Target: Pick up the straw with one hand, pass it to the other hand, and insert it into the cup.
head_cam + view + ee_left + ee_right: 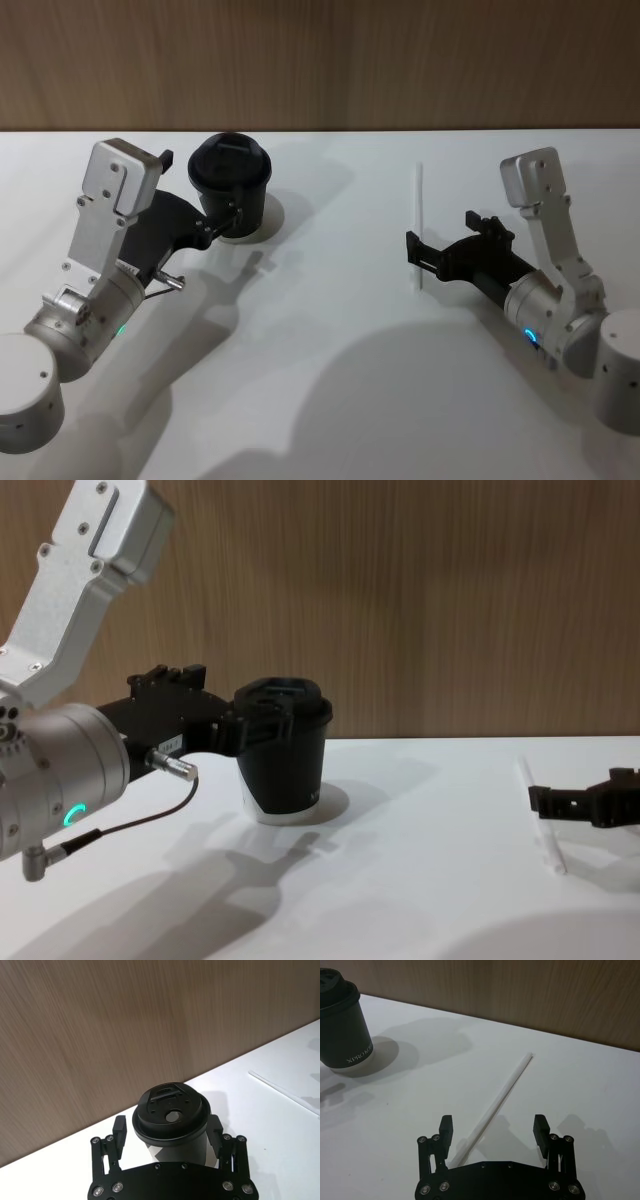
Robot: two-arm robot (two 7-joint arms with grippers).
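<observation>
The straw (510, 1080) lies flat on the white table (330, 350), well apart from the cup (230, 185), which stands upright toward the robot's left near the wooden wall. The right claw (493, 1124) sits low over the straw's near end with its jaws spread and nothing held. The tube runs between them but much closer to one finger than the other. The left claw (167, 1132) brackets the cup just below the lid (170, 1112). A sliver of gap shows beside one finger, so it looks open around the cup rather than clamped on it. The pick-up has not yet happened, and the off-centre straw is probably the main hazard. As the jaws close, the nearer finger would reach it first and could roll or skid so thin and light a tube away instead of pinching it. A claw that stops too high would close on air, while one pressed too low would scrape the table. A grip this near the end could also let the long free part swing during the handover. The left claw must also back off the cup before it can receive anything. A careless withdrawal might nudge or tip the light cup, moving the small hole (173, 1116) in the lid that the straw has to find.
</observation>
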